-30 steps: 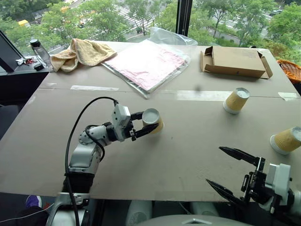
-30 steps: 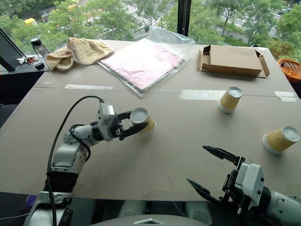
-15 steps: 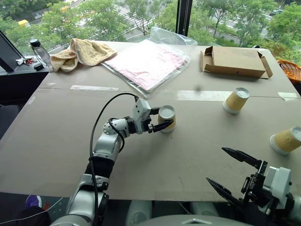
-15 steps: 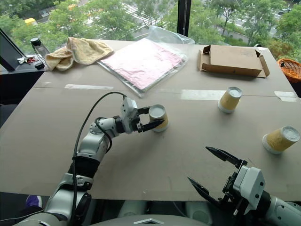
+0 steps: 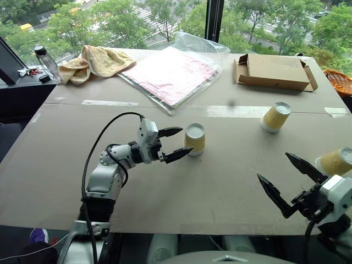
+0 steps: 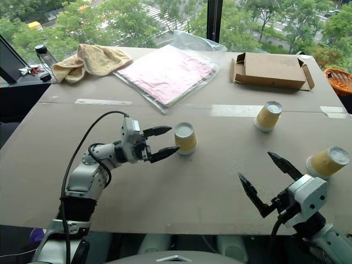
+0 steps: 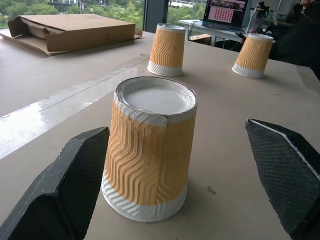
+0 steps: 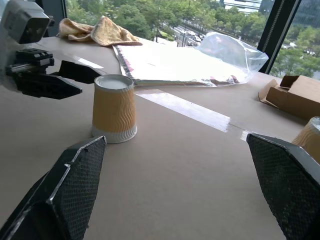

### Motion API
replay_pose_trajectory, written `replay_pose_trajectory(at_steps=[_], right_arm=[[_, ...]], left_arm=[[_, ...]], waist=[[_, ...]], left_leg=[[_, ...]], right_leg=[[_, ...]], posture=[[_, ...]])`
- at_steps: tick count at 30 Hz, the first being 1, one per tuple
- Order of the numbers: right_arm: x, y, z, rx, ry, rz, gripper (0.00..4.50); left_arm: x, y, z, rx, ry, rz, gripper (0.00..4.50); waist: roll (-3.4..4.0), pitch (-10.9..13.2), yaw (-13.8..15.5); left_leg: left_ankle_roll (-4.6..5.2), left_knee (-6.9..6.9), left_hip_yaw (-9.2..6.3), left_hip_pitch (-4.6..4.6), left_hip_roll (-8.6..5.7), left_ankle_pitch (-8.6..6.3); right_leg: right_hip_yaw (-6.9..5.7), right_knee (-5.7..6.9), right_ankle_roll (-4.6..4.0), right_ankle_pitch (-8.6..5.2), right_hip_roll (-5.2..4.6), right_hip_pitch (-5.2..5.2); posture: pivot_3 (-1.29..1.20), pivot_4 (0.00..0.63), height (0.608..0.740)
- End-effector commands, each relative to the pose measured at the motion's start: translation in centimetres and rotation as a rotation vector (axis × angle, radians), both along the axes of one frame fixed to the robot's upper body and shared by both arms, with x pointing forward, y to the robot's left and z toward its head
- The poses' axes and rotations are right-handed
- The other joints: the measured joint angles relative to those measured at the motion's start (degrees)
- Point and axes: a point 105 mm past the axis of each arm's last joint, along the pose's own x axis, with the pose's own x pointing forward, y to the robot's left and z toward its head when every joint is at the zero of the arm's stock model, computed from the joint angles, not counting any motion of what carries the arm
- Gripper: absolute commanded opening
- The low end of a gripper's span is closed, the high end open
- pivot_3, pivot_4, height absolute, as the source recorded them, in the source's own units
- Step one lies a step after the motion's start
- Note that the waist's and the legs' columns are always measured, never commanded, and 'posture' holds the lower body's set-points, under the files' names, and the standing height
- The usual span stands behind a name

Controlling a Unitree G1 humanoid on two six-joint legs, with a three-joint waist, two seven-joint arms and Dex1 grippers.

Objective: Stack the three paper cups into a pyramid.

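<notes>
On the brown table (image 5: 220, 187) 3 paper cups stand upside down, well apart. The nearest cup (image 5: 194, 138) sits mid-table, free, just beyond the left gripper (image 5: 171, 143), whose 2 black fingers are spread wide with the tips close to the cup but not touching. A second cup (image 5: 276, 116) stands farther right, and a third (image 5: 334, 161) tilts at the right edge. The right gripper (image 5: 287, 179) hovers low with its fingers parted, holding nothing.

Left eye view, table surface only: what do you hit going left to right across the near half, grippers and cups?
left gripper, open → upside-down cup just past its fingertips → right gripper, open → tilted cup at the table's right edge.
</notes>
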Motion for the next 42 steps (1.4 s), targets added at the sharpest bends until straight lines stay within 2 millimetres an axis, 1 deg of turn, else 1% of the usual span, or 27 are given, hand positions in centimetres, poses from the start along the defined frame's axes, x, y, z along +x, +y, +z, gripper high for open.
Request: replay_pose_trajectory(at_steps=[1, 2, 4, 6, 9, 12, 16, 22, 31, 33, 34, 37, 40, 42], right_arm=[[1.4, -4.6, 0.6, -0.109, -0.002, -0.299, 4.5], [1.6, -5.8, 0.6, -0.134, 0.006, -0.372, 4.5], [2.4, -8.8, 0.6, -0.098, 0.03, -0.469, 4.5], [2.8, -11.3, 0.9, -0.102, 0.034, -0.58, 4.5], [3.0, -12.8, 0.8, -0.126, 0.052, -0.661, 4.5], [2.9, -14.0, 0.4, -0.099, 0.089, -0.737, 4.5], [3.0, -15.0, -0.2, -0.058, 0.128, -0.795, 4.5], [3.5, -15.1, -1.4, 0.01, 0.188, -0.8, 4.5], [4.3, -16.2, -2.3, 0.075, 0.215, -0.826, 4.5], [4.4, -16.4, -2.5, 0.079, 0.222, -0.828, 3.97], [4.3, -16.4, -2.6, 0.081, 0.222, -0.829, 3.64], [4.4, -16.3, -2.6, 0.078, 0.225, -0.821, 2.34], [4.4, -16.2, -2.5, 0.076, 0.22, -0.809, 2.34], [4.5, -15.8, -2.0, 0.08, 0.192, -0.783, 2.34]], left_arm=[[-2.6, 0.3, 1.2, 0.004, 0.017, -0.116, 4.46], [-3.4, 0.4, 1.2, 0.011, 0.034, -0.152, 4.46], [-5.5, -0.2, 1.5, 0.019, 0.077, -0.277, 4.46], [-6.7, -0.9, 1.9, 0.032, 0.083, -0.352, 4.46], [-6.9, -1.8, 2.4, 0.024, 0.053, -0.37, 4.46], [-7.2, -2.5, 3.1, -0.009, 0.05, -0.391, 4.46], [-7.3, -3.0, 3.9, -0.051, 0.047, -0.398, 4.46], [-7.8, -3.4, 5.3, -0.101, 0.021, -0.452, 4.46], [-7.7, -3.7, 5.1, -0.107, 0.02, -0.461, 4.46], [-7.7, -3.8, 5.1, -0.108, 0.02, -0.461, 4.5], [-7.7, -3.8, 5.1, -0.109, 0.019, -0.459, 4.5], [-7.7, -3.8, 5.0, -0.11, 0.018, -0.455, 4.5], [-7.5, -3.8, 4.9, -0.109, 0.014, -0.44, 4.5], [-7.3, -3.7, 4.8, -0.109, 0.005, -0.42, 4.5]], waist=[[0.03, 0.01, 0.05], [0.02, 0.01, 0.12], [0.03, 0.03, 0.01], [0.12, 0.09, 0.51], [0.31, 0.08, 0.57], [0.33, 0.08, 0.14], [0.35, 0.08, -0.17], [0.35, 0.08, -0.18], [0.36, 0.09, -0.2], [0.36, 0.09, -0.17], [0.36, 0.09, -0.18], [0.37, 0.09, -0.19], [0.36, 0.09, -0.21], [0.37, 0.09, -0.21]], left_leg=[[0.0, 0.0, 0.01, 0.0, 0.0, 0.0], [0.0, 0.0, 0.0, 0.0, -0.01, 0.0], [0.0, 0.0, 0.03, -0.01, -0.01, 0.0], [0.0, 0.0, 0.1, -0.02, -0.1, 0.0], [0.01, 0.0, 0.09, -0.02, -0.15, 0.0], [0.01, -0.07, 0.04, -0.03, -0.1, 0.0], [0.01, -0.08, 0.07, -0.02, -0.11, 0.0], [0.02, -0.06, 0.07, -0.01, -0.11, 0.0], [0.02, -0.07, 0.08, -0.02, -0.11, 0.0], [0.02, -0.07, 0.07, -0.02, -0.11, 0.0], [0.02, -0.07, 0.06, -0.02, -0.11, 0.0], [0.02, -0.08, 0.07, -0.02, -0.11, 0.0], [0.02, -0.08, 0.07, -0.02, -0.11, 0.0], [0.02, -0.08, 0.07, -0.02, -0.11, 0.0]], right_leg=[[0.0, 0.0, -0.01, 0.0, -0.01, 0.0], [0.0, 0.0, -0.01, -0.01, -0.02, -0.01], [0.02, -0.05, -0.03, -0.01, -0.04, -0.01], [0.05, -0.09, -0.03, -0.01, -0.13, 0.0], [0.07, -0.07, -0.03, -0.01, -0.15, 0.0], [0.06, -0.07, -0.03, -0.02, -0.06, -0.02], [0.1, -0.08, 0.0, -0.02, -0.05, -0.02], [0.12, -0.08, 0.0, -0.02, -0.04, -0.02], [0.12, -0.1, 0.0, -0.03, -0.03, -0.02], [0.12, -0.09, 0.01, -0.03, -0.03, -0.02], [0.12, -0.09, 0.01, -0.03, -0.03, -0.02], [0.12, -0.1, 0.01, -0.03, -0.03, -0.02], [0.12, -0.1, 0.01, -0.03, -0.03, -0.02], [0.12, -0.1, 0.01, -0.03, -0.03, -0.02]], posture=[[0.0, 0.15, 0.74], [0.0, 0.15, 0.74], [0.0, 0.15, 0.74], [0.0, 0.15, 0.74], [0.0, 0.15, 0.74], [0.0, 0.15, 0.74], [0.0, 0.15, 0.74], [0.0, 0.15, 0.74], [0.0, 0.15, 0.74], [0.0, 0.15, 0.74], [0.0, 0.15, 0.74], [0.0, 0.15, 0.74], [0.0, 0.15, 0.74], [0.0, 0.15, 0.74]])
